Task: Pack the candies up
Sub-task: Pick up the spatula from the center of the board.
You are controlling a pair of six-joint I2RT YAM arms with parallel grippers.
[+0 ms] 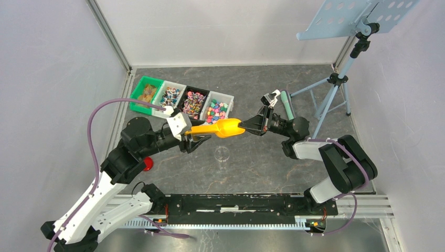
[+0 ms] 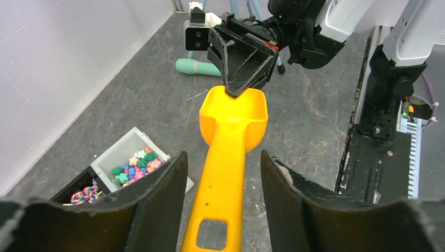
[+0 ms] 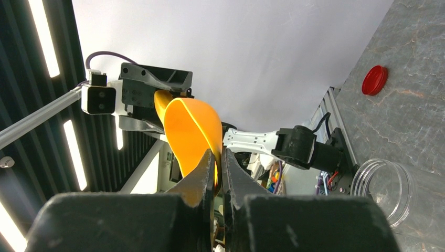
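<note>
The orange scoop point(image 1: 223, 127) hangs in the air between both arms, above the table. My right gripper point(image 1: 244, 127) is shut on the rim of its bowl point(image 3: 191, 131); the fingertips point(image 3: 219, 152) pinch the thin orange edge. My left gripper point(image 2: 223, 155) is open around the scoop's handle point(image 2: 218, 210), with a gap showing on the right side. The candies point(image 1: 216, 110) lie in a row of small bins at the back left; star-shaped ones point(image 2: 135, 165) show in the white bin. I see no candies in the scoop.
A clear round jar point(image 1: 222, 153) stands open on the table below the scoop. The red lid point(image 1: 148, 164) lies by the left arm. A green bin point(image 1: 146, 92) ends the row. A teal handle point(image 1: 287, 104) and a stand's legs point(image 1: 336, 79) are at back right.
</note>
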